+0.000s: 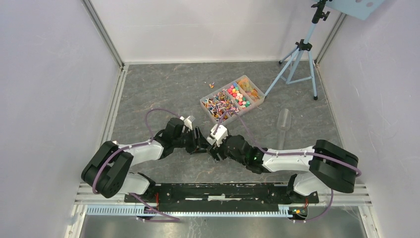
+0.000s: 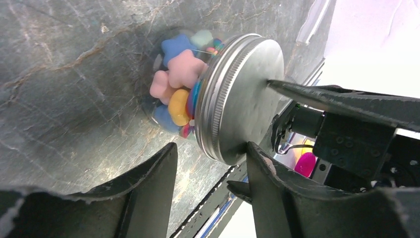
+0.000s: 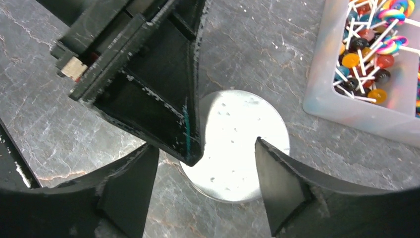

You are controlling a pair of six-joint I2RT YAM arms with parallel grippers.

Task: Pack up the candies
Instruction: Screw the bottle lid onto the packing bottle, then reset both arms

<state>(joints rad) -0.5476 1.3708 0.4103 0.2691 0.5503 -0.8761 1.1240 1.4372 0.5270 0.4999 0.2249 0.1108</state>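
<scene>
A clear jar holding candies [image 2: 178,79], pink, blue, yellow and green, stands on the table with a round grey metal lid [image 2: 247,94] on top. The lid shows from above in the right wrist view [image 3: 237,144]. My left gripper [image 2: 210,153] is open beside the jar, and one finger [image 2: 267,173] touches the lid's rim. My right gripper [image 3: 205,146] is open above the lid, its jaws wide apart. In the top view both grippers, left [image 1: 199,143] and right [image 1: 216,147], meet at the table's centre and hide the jar. More candies fill a tray [image 1: 204,103].
The clear divided tray [image 3: 317,99] of lollipops and sweets lies behind the grippers. A loose candy [image 1: 211,85] lies behind the tray. A clear plastic scoop [image 1: 283,121] lies to the right. A tripod [image 1: 299,54] stands at the back right. Walls enclose the table.
</scene>
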